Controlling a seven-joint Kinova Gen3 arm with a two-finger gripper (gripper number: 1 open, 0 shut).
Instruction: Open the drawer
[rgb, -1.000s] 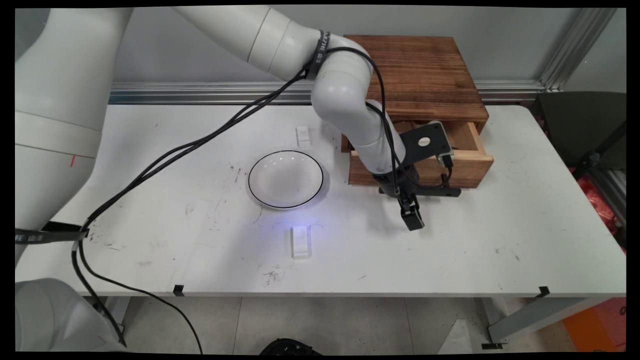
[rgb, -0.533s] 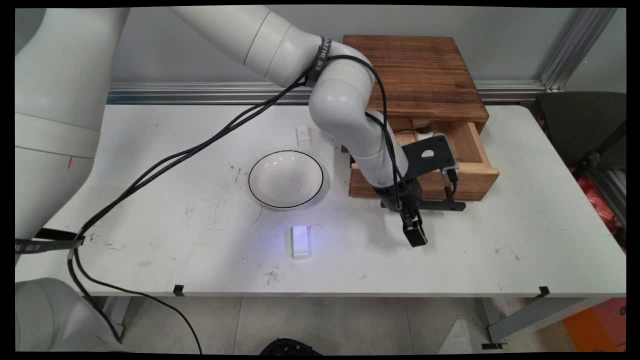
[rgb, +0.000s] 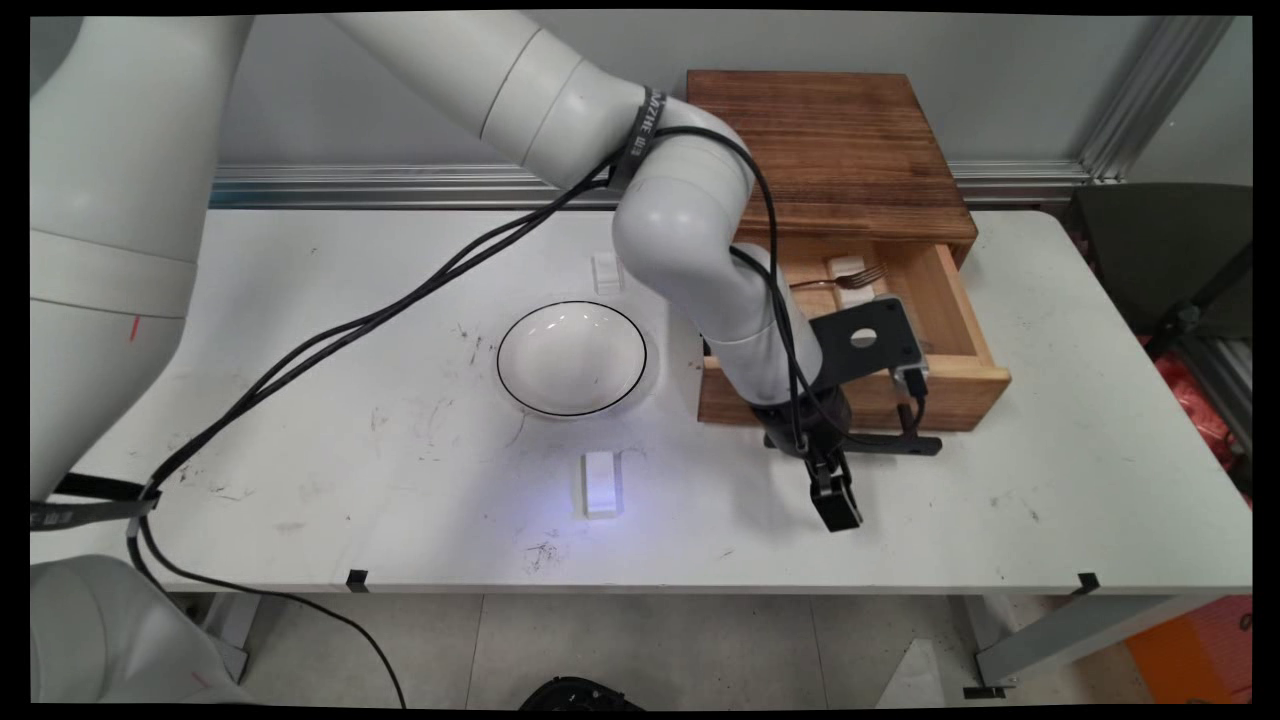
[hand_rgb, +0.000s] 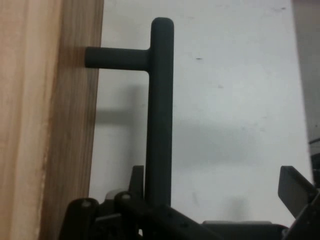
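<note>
We see the gripper (rgb: 835, 500) at the drawer (rgb: 940, 385) front, one finger hooked behind its black handle (hand_rgb: 160, 110), jaws spread wide; a fork (rgb: 840, 280) lies inside the drawer.

main: fixed above the near side, looks down across the table (rgb: 400, 480) to the wall, far enough to take in the whole top | hand: rides the hand, looks along the gripper (hand_rgb: 220, 210), very close to the handle (hand_rgb: 160, 110) | shared: handle (rgb: 880, 443) and drawer (rgb: 860, 395) front (wood at hand view's left (hand_rgb: 45, 120))
</note>
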